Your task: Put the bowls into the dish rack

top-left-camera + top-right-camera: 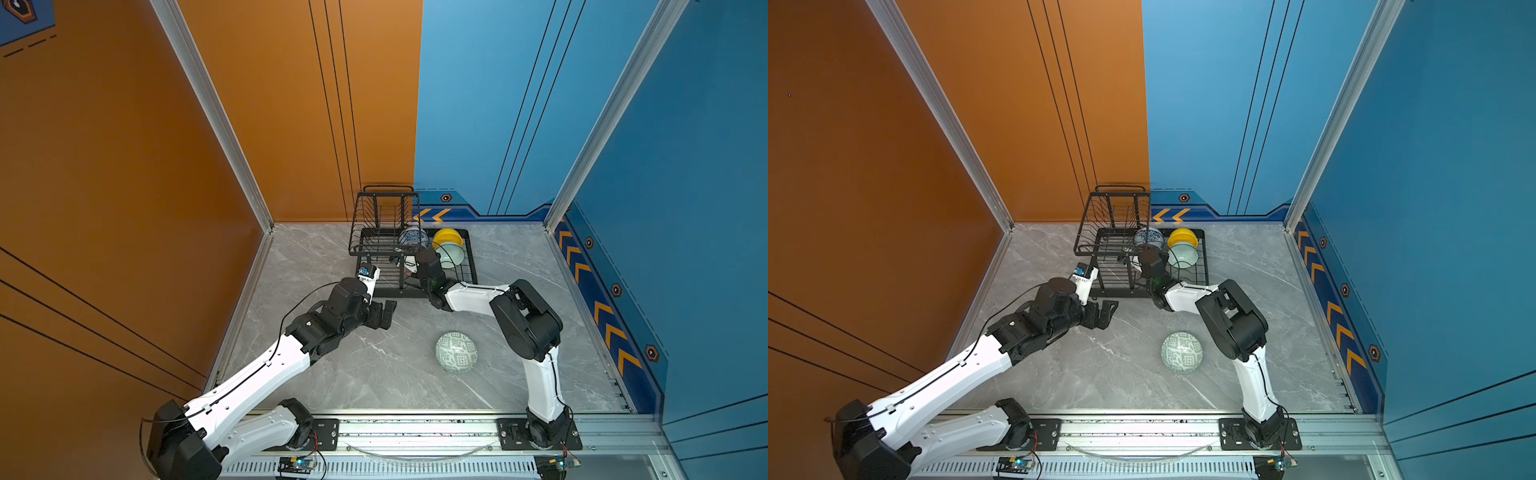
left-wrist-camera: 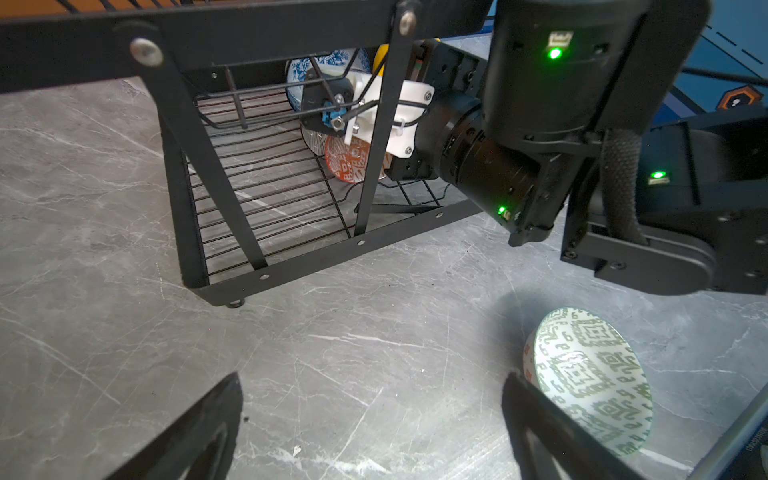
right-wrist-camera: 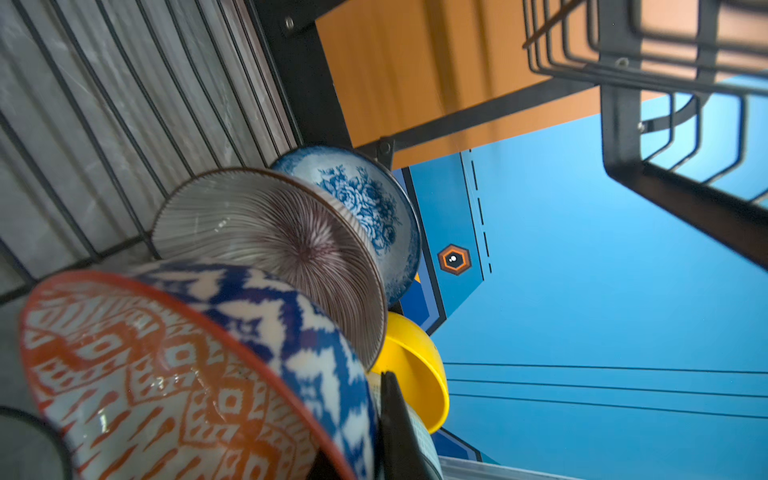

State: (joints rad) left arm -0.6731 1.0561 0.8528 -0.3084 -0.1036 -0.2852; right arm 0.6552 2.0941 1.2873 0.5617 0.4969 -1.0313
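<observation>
In both top views: black wire dish rack holding plain yellow bowl, pale mint bowl, blue-white floral bowl; green-white patterned bowl out on grey table; left gripper spread, empty. Left wrist: orange-white geometric bowl inside rack. Right wrist: right gripper apparently pinched on its rim, beside pinkish striped bowl. Seemingly one left.

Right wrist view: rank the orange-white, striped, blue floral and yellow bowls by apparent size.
orange-white bowl, nearest, so inflated
striped bowl
blue floral bowl
yellow bowl, partly hidden
True sizes unsure.
</observation>
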